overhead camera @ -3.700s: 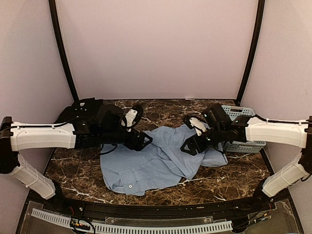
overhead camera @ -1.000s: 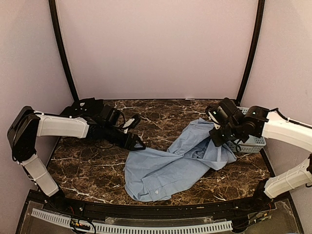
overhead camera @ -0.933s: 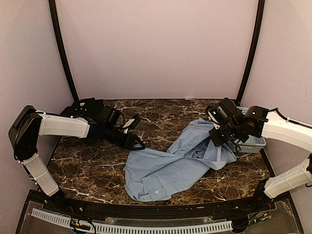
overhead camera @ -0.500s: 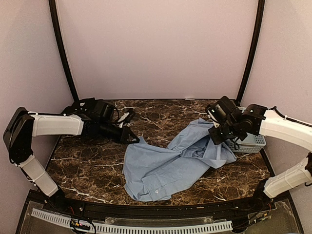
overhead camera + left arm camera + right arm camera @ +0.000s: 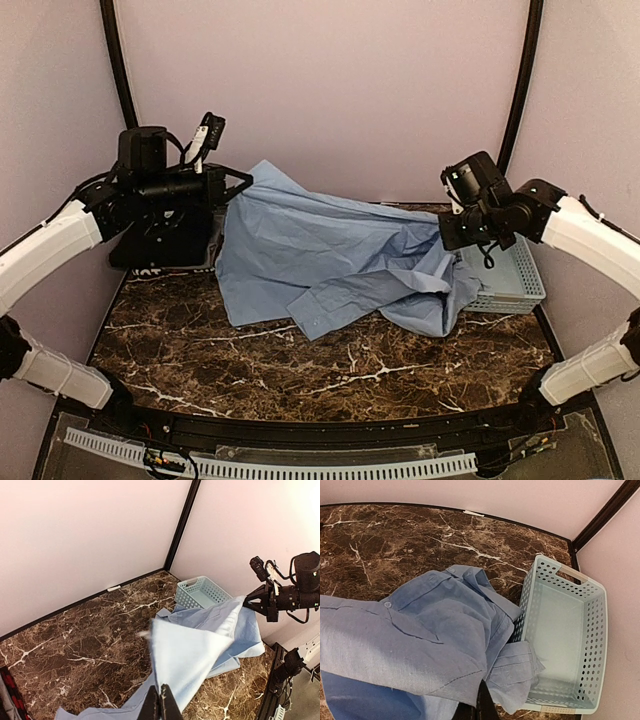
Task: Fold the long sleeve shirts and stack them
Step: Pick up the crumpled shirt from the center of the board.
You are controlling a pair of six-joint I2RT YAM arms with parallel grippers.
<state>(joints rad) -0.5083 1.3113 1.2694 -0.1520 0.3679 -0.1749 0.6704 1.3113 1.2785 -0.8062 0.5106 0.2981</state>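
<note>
The light blue long sleeve shirt (image 5: 330, 255) hangs stretched between both grippers above the table, its lower folds and a buttoned cuff resting on the marble. My left gripper (image 5: 243, 182) is raised at the back left and shut on a shirt edge; the left wrist view shows its fingertips (image 5: 161, 702) pinching a taut triangle of the cloth (image 5: 190, 650). My right gripper (image 5: 448, 237) is raised at the right and shut on another part of the shirt (image 5: 420, 645), its fingertips pinching the cloth. A dark mass (image 5: 160, 240) lies under my left arm; I cannot tell if it is the black shirt.
A pale blue lattice basket (image 5: 512, 272) stands at the right edge of the table, and a shirt cuff drapes over its near corner (image 5: 520, 665). The brown marble table top (image 5: 300, 365) lies below. Pink walls and black frame posts close in the back and sides.
My left gripper shut on the shirt's left edge and lifted it high toward the back left. The right gripper also rose with its hold. The shirt went from lying on the table to hanging between them.
</note>
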